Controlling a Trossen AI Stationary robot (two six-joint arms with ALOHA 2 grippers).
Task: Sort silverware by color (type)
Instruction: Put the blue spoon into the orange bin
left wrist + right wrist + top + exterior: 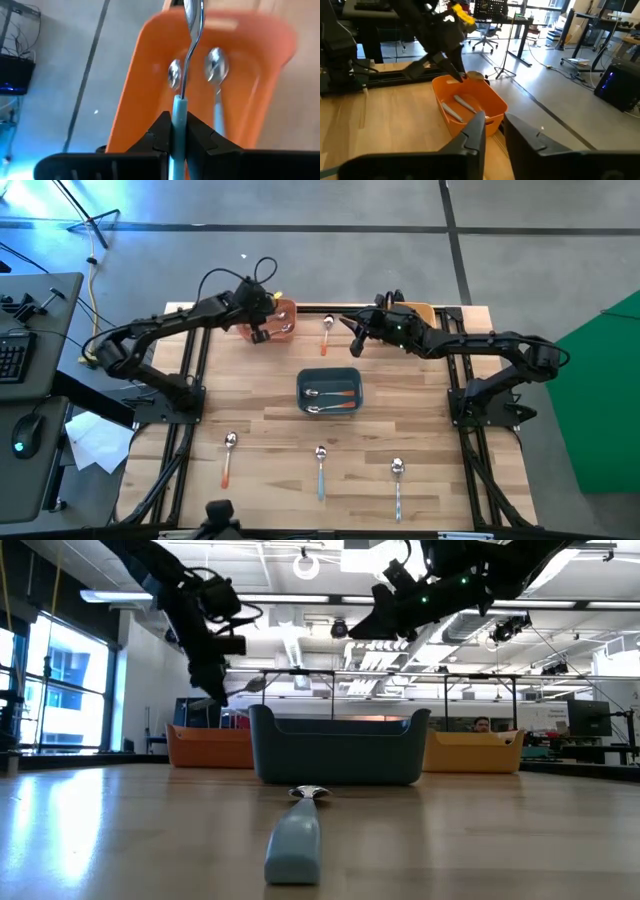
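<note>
From above, the left gripper [262,327] hangs over the orange bin [284,311] at upper centre-left, and the right gripper [356,340] is raised just right of an orange-handled spoon [327,332]. The dark blue bin [330,390] at centre holds two spoons; three more lie along the lower table [270,430].

In the low view, a light blue spoon [295,838] lies in the foreground before the dark bin.

In the left wrist view, the left jaws are clamped on a blue-handled spoon [186,75] above the orange bin, where two spoons already rest.

In the right wrist view, the right fingers [475,132] stand apart, empty.
</note>
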